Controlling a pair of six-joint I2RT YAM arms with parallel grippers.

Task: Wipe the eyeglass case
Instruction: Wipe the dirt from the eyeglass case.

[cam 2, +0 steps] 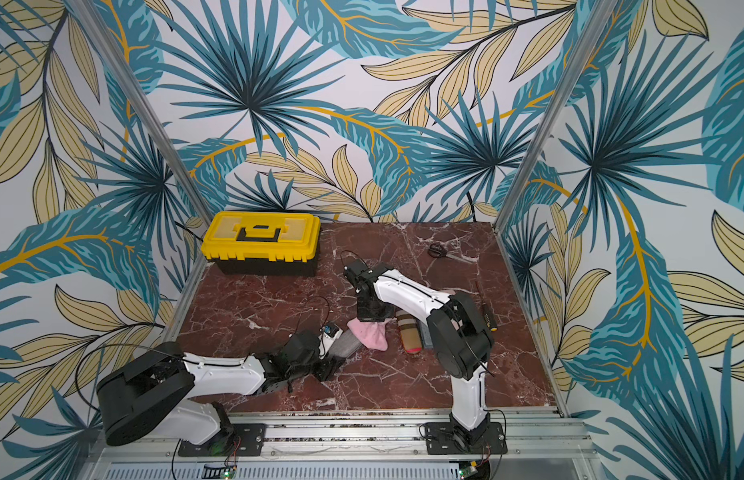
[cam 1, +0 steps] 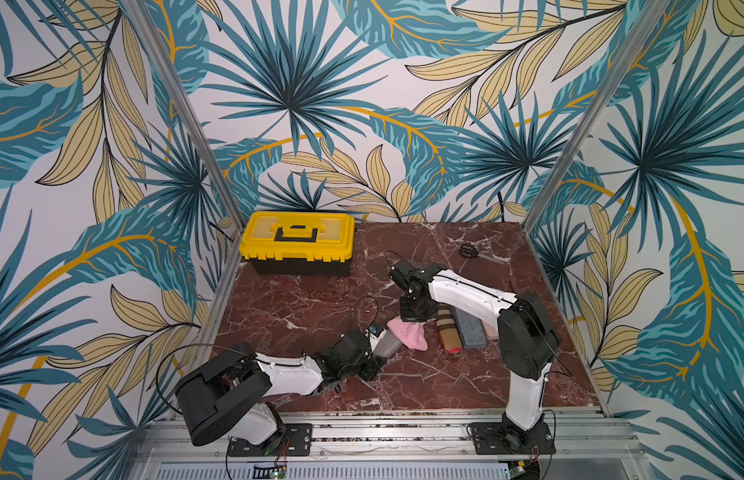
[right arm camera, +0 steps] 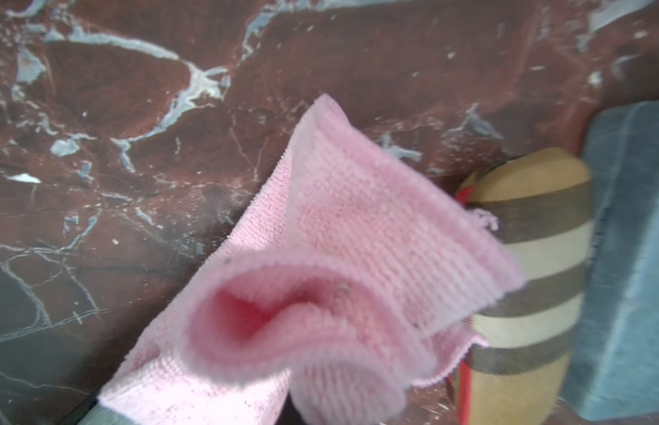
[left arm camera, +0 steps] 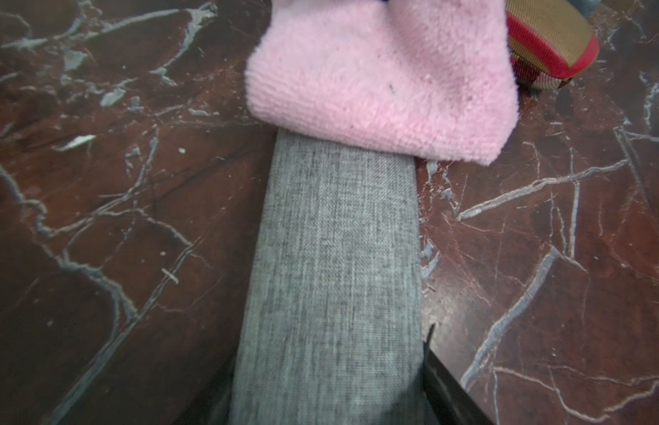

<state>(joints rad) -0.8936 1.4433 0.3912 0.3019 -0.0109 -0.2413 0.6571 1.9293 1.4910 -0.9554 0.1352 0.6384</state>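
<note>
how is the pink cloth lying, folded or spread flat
Folded, not spread: the pink cloth curls into a doubled loop, one end lying over the grey case.

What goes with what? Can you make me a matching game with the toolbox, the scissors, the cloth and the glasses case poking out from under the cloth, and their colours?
Things:
1. toolbox
2. scissors
3. cloth
4. glasses case under the cloth

Colours:
a. pink
b. grey
c. yellow lid, black base
d. dark handles

Pairs: 1-c, 2-d, 3-a, 4-b
</note>
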